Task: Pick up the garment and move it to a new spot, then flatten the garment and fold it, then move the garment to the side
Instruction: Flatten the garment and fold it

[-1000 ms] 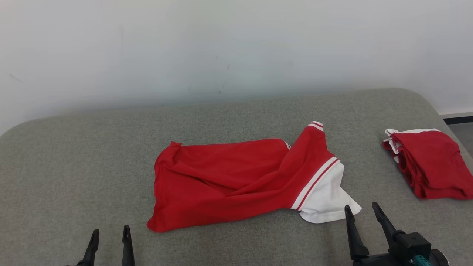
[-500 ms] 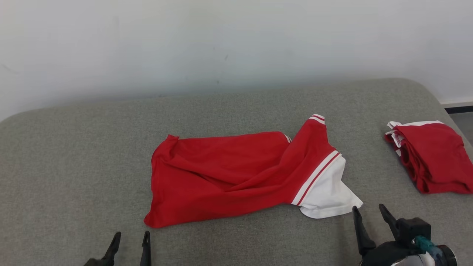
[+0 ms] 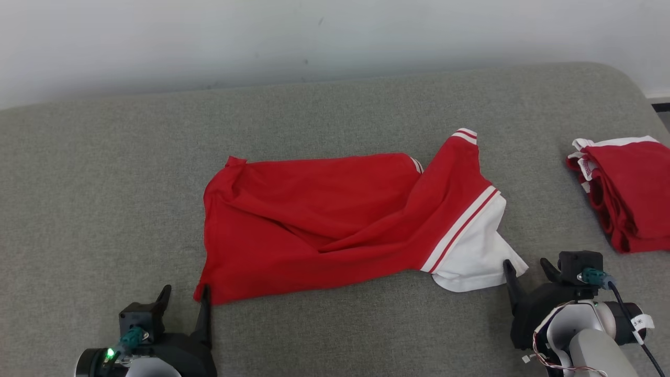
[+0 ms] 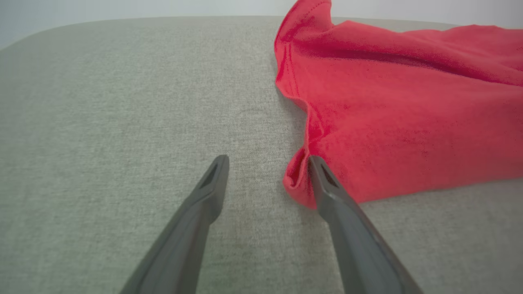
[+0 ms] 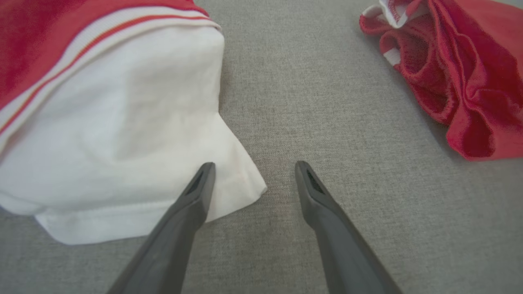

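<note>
left hand (image 3: 186,289) spread | right hand (image 3: 525,263) spread | garment (image 3: 324,220) between them | folded pile (image 3: 628,188) apart, rightward

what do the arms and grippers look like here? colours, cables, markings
Both the left gripper and right gripper have two long dark tapered fingers, slotted near the tips, on black housings with teal connectors. A green light glows by the left one. The right forearm is pale, with a black cable, white tag.

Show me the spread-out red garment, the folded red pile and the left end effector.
spread-out red garment (image 3: 314,220), head view, middle of its red body.
folded red pile (image 3: 631,188), head view, its top layer.
left end effector (image 3: 186,289), head view, midway between its fingertips.
</note>
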{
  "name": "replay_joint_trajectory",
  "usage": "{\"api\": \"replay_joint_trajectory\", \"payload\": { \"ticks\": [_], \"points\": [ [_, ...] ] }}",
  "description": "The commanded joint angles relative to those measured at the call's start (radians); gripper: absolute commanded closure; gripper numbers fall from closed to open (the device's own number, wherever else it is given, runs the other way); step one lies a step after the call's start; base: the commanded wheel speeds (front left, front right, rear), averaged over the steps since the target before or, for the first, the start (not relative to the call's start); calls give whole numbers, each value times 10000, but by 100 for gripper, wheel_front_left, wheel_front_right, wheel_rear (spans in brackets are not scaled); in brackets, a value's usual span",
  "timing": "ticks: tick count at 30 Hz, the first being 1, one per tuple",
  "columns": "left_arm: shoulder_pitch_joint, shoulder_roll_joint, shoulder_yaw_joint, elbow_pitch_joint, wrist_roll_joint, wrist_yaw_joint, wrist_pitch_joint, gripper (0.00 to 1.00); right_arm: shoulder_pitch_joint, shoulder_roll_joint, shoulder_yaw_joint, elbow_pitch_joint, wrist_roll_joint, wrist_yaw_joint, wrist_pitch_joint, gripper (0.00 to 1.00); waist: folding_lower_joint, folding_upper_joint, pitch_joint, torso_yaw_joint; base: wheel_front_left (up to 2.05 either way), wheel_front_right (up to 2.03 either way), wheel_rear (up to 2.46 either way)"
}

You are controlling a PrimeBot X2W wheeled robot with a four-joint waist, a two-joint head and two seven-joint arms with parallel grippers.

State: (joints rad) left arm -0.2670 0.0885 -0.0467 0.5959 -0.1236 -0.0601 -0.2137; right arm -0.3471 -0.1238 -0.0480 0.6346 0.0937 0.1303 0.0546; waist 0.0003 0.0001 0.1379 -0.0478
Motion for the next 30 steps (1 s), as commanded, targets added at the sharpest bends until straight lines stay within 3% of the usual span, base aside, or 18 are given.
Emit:
{"api": "replay_joint_trajectory", "payload": {
  "ticks": [1, 11, 13, 14, 15, 16, 17, 19, 25, 30],
  "points": [
    [-210, 5, 10, 250, -69, 62, -85, 0, -175, -50, 41, 241, -117, 5, 101, 0, -3, -1, 309, 45, 0, 0, 0],
    [-651, 72, -174, 1511, -113, -8, -303, 0, -749, 43, 417, 1493, 29, 8, 343, 0, -3, -1, 607, 139, 0, 0, 0],
    [-721, 74, -306, 1695, -60, -91, -321, 53, -778, 64, 509, 1659, 108, 8, 433, 0, -3, -1, 686, 144, 0, 0, 0],
    [-771, 51, -376, 1777, -61, -162, -320, 69, -793, 74, 564, 1719, 135, 16, 464, 0, -3, -1, 716, 146, 0, 0, 0],
    [-811, 46, -490, 1867, 4, -207, -310, 100, -800, 80, 640, 1781, 171, 17, 540, 7, -3, -1, 745, 147, 0, 0, 0],
    [-821, 32, -584, 1960, 25, -270, -313, 100, -806, 87, 696, 1838, 202, 17, 602, 15, -3, -1, 763, 146, 0, 0, 0],
    [-846, 3, -655, 2073, 9, -294, -319, 100, -802, 85, 733, 1873, 243, 17, 625, 53, -3, -1, 777, 143, 0, 0, 0],
    [-898, 13, -813, 2258, 25, -387, -322, 100, -786, 53, 781, 1934, 311, 16, 632, 100, -3, -1, 786, 133, 0, 0, 0],
    [-1057, -105, -808, 2447, -403, -513, -384, 100, -790, -42, 848, 1769, 721, -6, 244, 100, -3, -1, 568, 136, 0, 0, 0],
    [-1205, -202, -393, 1614, -1270, -605, -491, 100, -829, 82, 651, 949, 1930, -6, -178, 100, -3, -1, 188, 165, 0, 0, 0]
  ]
}}
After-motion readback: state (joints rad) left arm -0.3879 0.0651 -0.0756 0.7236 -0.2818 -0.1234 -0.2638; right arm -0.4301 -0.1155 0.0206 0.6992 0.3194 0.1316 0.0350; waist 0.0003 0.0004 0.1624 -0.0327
